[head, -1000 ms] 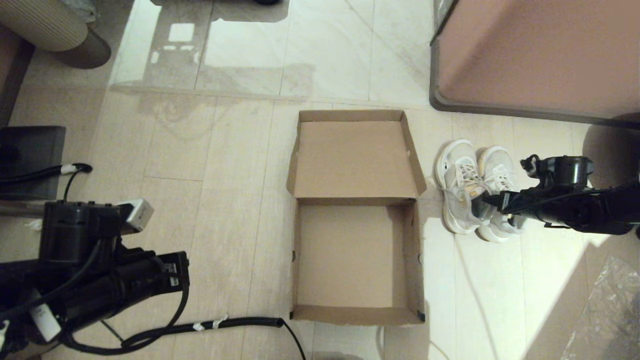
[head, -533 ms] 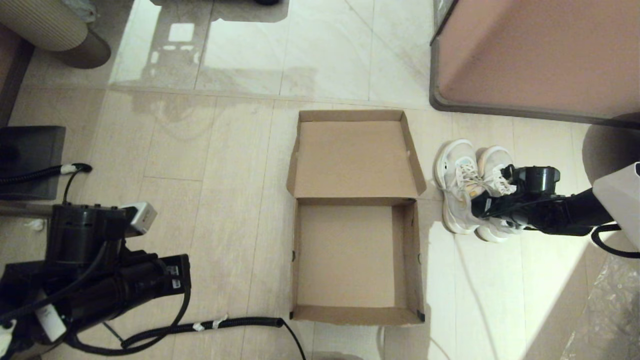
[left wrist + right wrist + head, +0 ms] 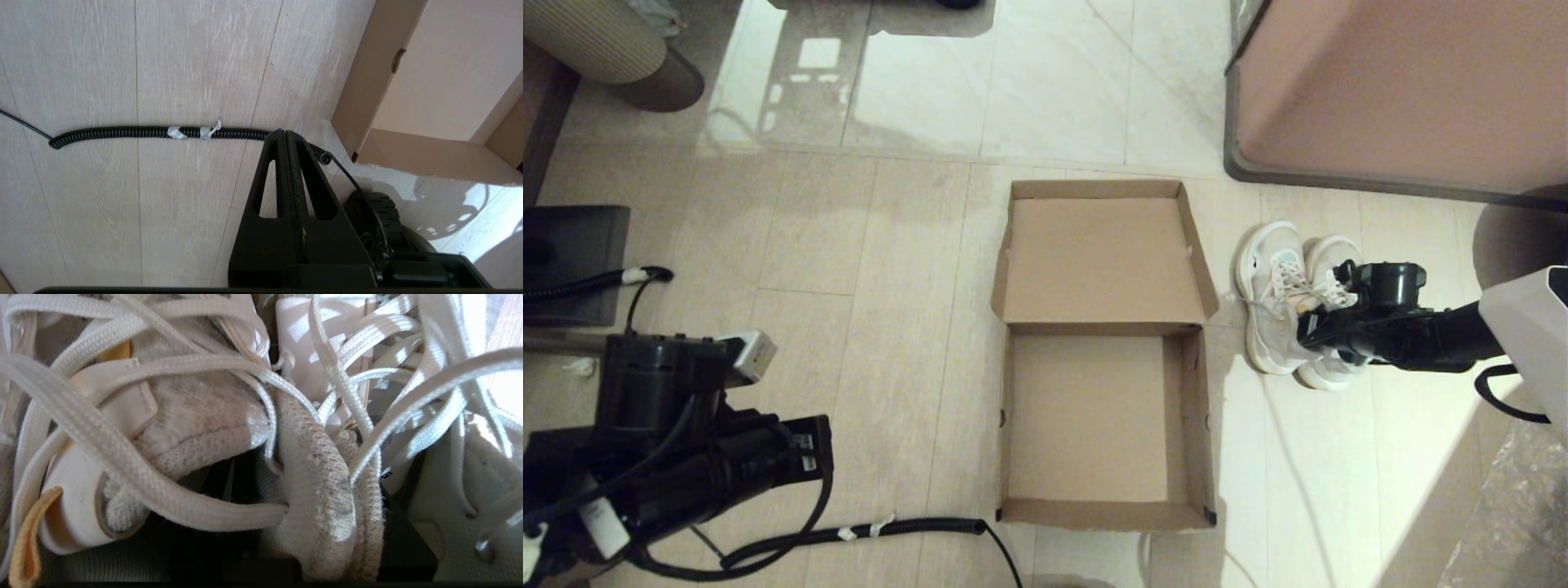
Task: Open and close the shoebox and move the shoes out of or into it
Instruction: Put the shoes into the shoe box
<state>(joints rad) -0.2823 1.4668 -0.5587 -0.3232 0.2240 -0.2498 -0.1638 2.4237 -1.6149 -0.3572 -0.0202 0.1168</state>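
Observation:
The brown shoebox (image 3: pixel 1107 516) lies open on the floor, its base empty and its hinged lid (image 3: pixel 1103 261) folded flat on the far side. The white shoes (image 3: pixel 1270 278) sit together just right of the box. My right gripper (image 3: pixel 1311 335) reaches in from the right over their heels. In the right wrist view it (image 3: pixel 318 506) is shut on the shoes' (image 3: pixel 204 420) inner mesh collars, pinched together among the laces. My left gripper (image 3: pixel 285 139) is parked high at the near left, shut and holding nothing, with the box corner (image 3: pixel 355 151) beside it.
A large pinkish-brown cabinet (image 3: pixel 1405 90) stands at the far right, close behind the shoes. A black coiled cable (image 3: pixel 849 535) lies on the floor by the box's near left corner. Crinkled plastic (image 3: pixel 1519 506) lies at the near right, a dark block (image 3: pixel 572 253) at the left.
My right gripper has moved left over the shoes' heels and closed on their collars. The pair has shifted slightly farther away. The left arm has barely moved.

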